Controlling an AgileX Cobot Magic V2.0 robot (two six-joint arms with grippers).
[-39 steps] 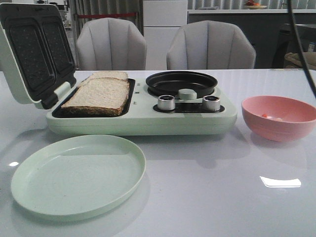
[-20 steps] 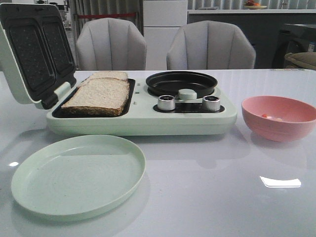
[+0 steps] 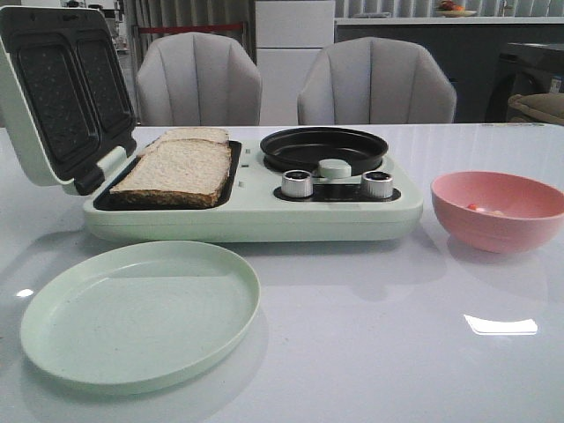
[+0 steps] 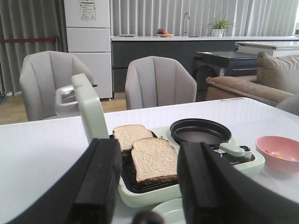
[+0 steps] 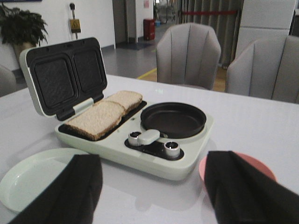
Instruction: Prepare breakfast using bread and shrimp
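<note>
Both grippers are showing only in their own wrist views. We are seeing the left gripper (image 4: 147,186) partly open, its two dark fingers (image 4: 100,179) standing apart with nothing between them, hanging above the white table (image 3: 370,335). We are seeing the right gripper (image 5: 152,193) spread wide, its fingers (image 5: 77,189) far apart and holding nothing.

On the table a pale green breakfast maker (image 3: 256,216) is sitting with its lid (image 3: 57,92) standing open at the left, dark grill plates facing us. We are noting the bread (image 3: 176,167) lying flat in the left tray of the machine: two slices, one nearer and one farther, the near slice overlapping the edge of the far one. On the right half of the machine a round black pan (image 3: 323,148) is sitting bare, with two silver knobs (image 3: 297,183) in front of it.

A pale green plate (image 3: 141,313) is lying near us, just in front of the machine, toward the left. A pink bowl (image 3: 500,211) is standing to the right of the machine, apart from it. We are spotting the shrimp (image 3: 480,208) as small orange-pink bits down inside the bowl; how many, we cannot tell.

Two grey chairs (image 3: 198,79) are standing beyond the far edge of the table.
</note>
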